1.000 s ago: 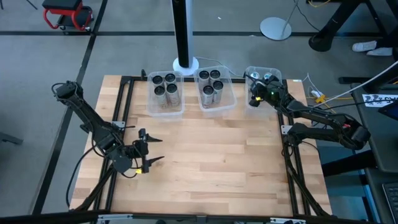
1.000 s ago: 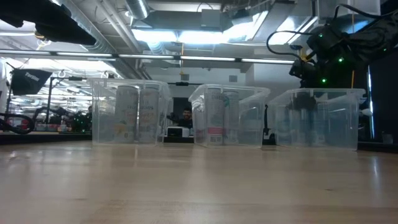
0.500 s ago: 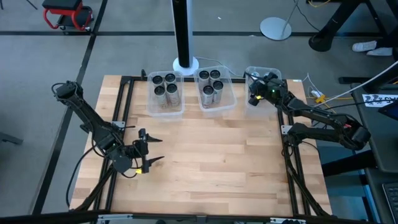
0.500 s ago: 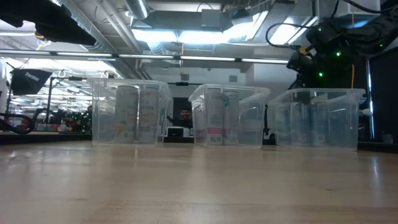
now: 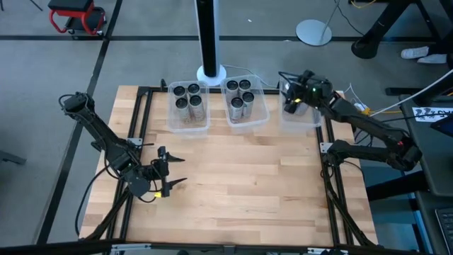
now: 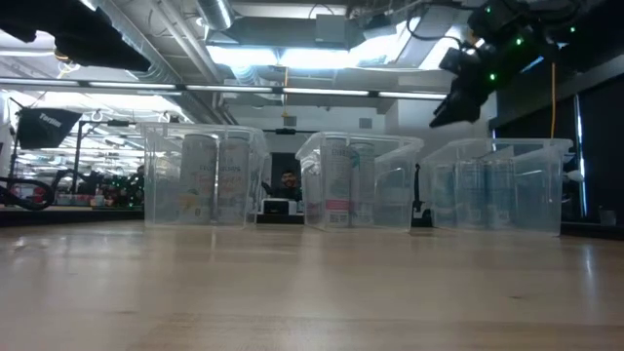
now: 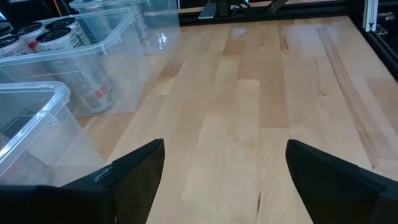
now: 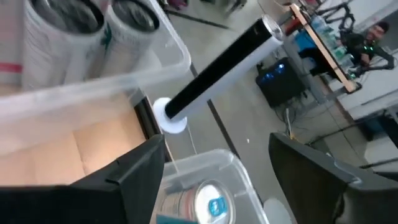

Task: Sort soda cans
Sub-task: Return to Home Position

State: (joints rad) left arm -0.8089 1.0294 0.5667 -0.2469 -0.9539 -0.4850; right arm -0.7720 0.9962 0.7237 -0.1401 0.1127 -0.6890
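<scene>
Wooden table [image 5: 241, 184] filling most of the high view, black rails down both sides. Beyond its far edge, a black pole [image 5: 209, 35] on a round white base.

Left arm parked at the near left. Left gripper [image 5: 177, 171] well above bare boards, fingers spread wide, holding nothing.

Right arm reaching in from the right side. Right gripper [image 5: 290, 92] raised clear above the right bin, fingers parted, empty.

Along the far edge, three clear bins in a row, each apart from its neighbour: left bin [image 5: 188, 127], middle bin [image 5: 248, 120], right bin [image 5: 303, 119].

Upright in the left bin, four dark-topped soda cans [image 5: 188, 99]. In the middle bin, a cluster of dark-topped cans [image 5: 241, 98], also upright.

In the right bin, seen from the right wrist, a blue-and-white-topped can [image 8: 210, 204], upright below the spread fingers.
</scene>
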